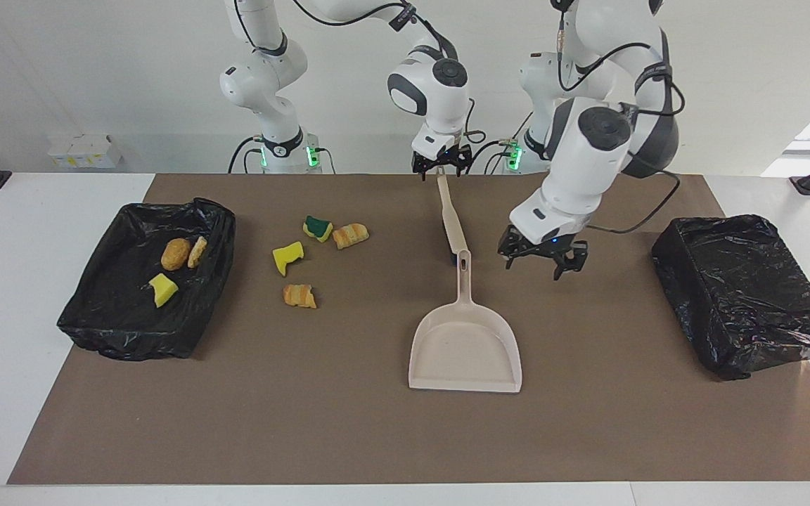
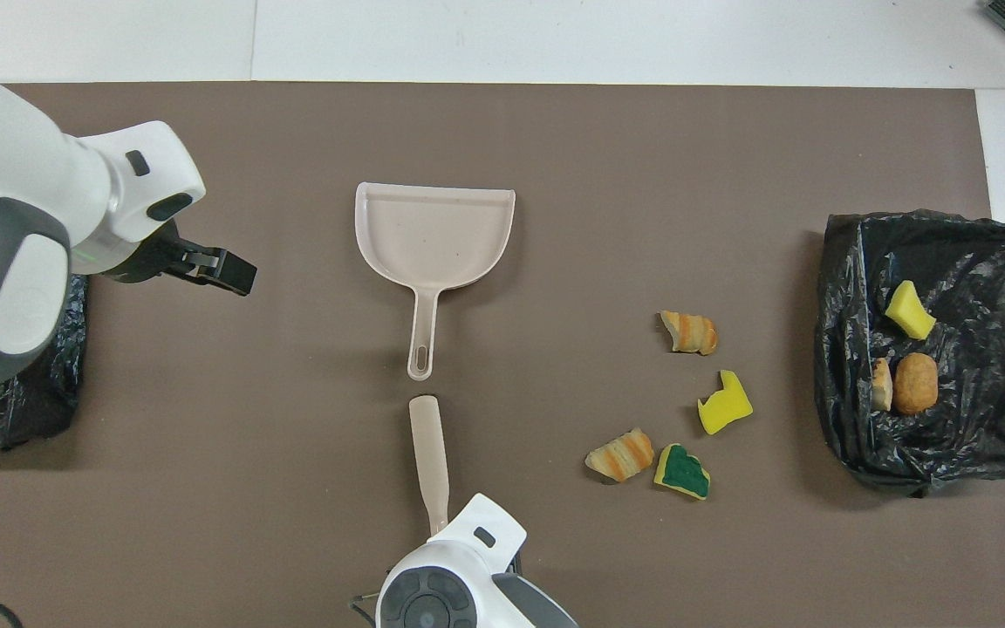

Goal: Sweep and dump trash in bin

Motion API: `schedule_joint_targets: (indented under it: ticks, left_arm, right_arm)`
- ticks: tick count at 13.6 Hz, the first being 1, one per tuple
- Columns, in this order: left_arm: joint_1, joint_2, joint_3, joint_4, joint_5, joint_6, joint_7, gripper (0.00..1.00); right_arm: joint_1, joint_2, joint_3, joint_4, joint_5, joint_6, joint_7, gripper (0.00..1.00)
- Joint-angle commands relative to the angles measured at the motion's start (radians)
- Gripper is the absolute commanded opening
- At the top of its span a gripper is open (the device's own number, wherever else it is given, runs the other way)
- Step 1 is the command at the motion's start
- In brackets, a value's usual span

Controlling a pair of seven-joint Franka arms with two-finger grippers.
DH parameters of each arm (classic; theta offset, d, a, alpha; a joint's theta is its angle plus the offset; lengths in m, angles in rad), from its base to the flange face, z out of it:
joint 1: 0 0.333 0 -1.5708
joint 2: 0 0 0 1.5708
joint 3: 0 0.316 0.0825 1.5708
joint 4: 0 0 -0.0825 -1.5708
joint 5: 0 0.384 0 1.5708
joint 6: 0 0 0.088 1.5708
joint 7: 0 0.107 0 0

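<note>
While both grippers hang open and empty, the left gripper (image 1: pixel 542 256) at the dustpan's (image 1: pixel 466 344) two o'clock and the right gripper (image 1: pixel 441 163) over the brush (image 1: pixel 450 218), four light, squashy scraps (image 1: pixel 299 295) lie loose beside the bin (image 1: pixel 99 330) that holds three more; better swept than pinched

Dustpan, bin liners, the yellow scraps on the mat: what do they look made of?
Dustpan: looks like rigid moulded plastic, beige, smooth and matte, with a hang hole in the handle.
Bin liners: thin black plastic film, crinkled and glossy with highlights.
Yellow scraps: probably sponge foam, matte with cut edges; one has a green scouring layer.
</note>
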Motion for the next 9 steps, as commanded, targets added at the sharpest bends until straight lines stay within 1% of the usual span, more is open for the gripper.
schedule_joint_targets:
  ticks: [1,2,3,4,5,7,8,9]
  left_arm:
    - [-0.054,0.004,0.017,-0.085,0.017,0.128,-0.083,1.0]
    - [-0.069,0.003,0.016,-0.125,0.017,0.179,-0.128,1.0]
    - [-0.111,-0.011,0.017,-0.161,0.017,0.199,-0.178,1.0]
    - [-0.135,-0.016,0.017,-0.169,0.017,0.204,-0.205,1.0]
    - [-0.14,-0.017,0.017,-0.17,0.017,0.192,-0.201,1.0]
    - [-0.178,-0.051,0.017,-0.213,0.017,0.175,-0.205,1.0]
    - [-0.179,-0.062,0.017,-0.238,0.017,0.182,-0.205,1.0]
    - [-0.172,-0.069,0.017,-0.256,0.017,0.184,-0.204,1.0]
  right_arm:
    - [0.006,-0.009,0.001,-0.037,0.036,0.034,-0.054,1.0]
    - [0.006,-0.007,0.001,-0.036,0.036,0.034,-0.054,0.95]
    - [0.006,-0.007,0.001,-0.034,0.036,0.034,-0.054,0.8]
    - [0.006,-0.005,0.001,-0.033,0.036,0.034,-0.053,0.63]
    - [0.008,-0.004,0.001,-0.027,0.036,0.035,-0.054,0.44]
    - [0.012,0.005,0.001,-0.004,0.036,0.037,-0.047,0.11]
    - [0.016,0.01,0.001,0.008,0.036,0.035,-0.042,0.0]
    - [0.016,0.01,0.001,0.01,0.036,0.037,-0.039,0.0]
